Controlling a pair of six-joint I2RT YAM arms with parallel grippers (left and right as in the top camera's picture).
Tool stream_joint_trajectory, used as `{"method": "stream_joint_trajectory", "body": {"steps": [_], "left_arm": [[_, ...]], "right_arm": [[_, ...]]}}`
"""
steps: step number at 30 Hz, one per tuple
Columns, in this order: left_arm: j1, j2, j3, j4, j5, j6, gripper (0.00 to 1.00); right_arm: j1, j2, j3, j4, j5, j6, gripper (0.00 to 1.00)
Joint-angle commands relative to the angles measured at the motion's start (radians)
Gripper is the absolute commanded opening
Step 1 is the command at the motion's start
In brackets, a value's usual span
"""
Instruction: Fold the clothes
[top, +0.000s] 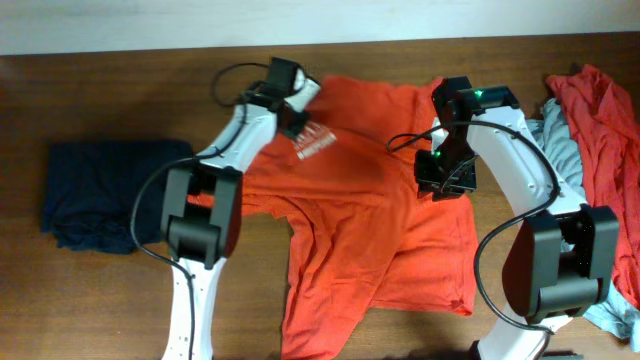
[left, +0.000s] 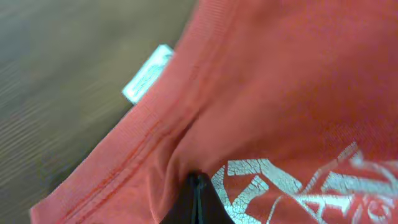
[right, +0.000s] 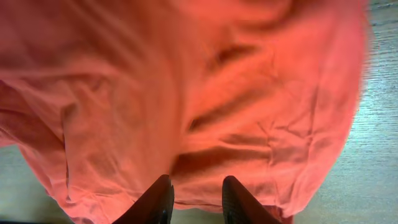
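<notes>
Table (top: 90, 300) w/ orange tee (top: 370, 220) (navy pile (top: 95, 195))

Tee (top: 370, 220) orange-red. Cracked white print (left: 298, 186) just right of left gripper (left: 198, 183), white label (left: 147, 73) ahead-left of it. Navy cloth (top: 100, 195) outboard of it. Red pile (top: 600, 120) and pale blue cloth (top: 562, 150) outboard of right gripper (right: 198, 196). Table (top: 100, 300) brown woodgrain.

collar label (left: 147, 81) print blurred, unreadable
</notes>
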Motion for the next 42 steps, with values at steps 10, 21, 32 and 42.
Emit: {"method": "stream_joint_trajectory", "body": {"steps": [10, 21, 32, 42], "left_arm": [[0.264, 0.099, 0.042, -0.118, -0.134, -0.171, 0.00], [0.225, 0.099, 0.045, -0.141, -0.135, -0.140, 0.00], [0.222, 0.099, 0.045, -0.156, -0.135, -0.140, 0.00], [0.213, 0.099, 0.045, -0.206, -0.134, -0.140, 0.01]], "right_arm": [[0.005, -0.012, -0.120, 0.090, 0.026, 0.012, 0.36], [0.025, -0.005, -0.480, 0.631, -0.080, -0.088, 0.13], [-0.094, 0.032, -0.550, 0.843, 0.449, 0.113, 0.04], [-0.319, 0.032, -0.386, 1.032, 0.267, -0.107, 0.04]]}}
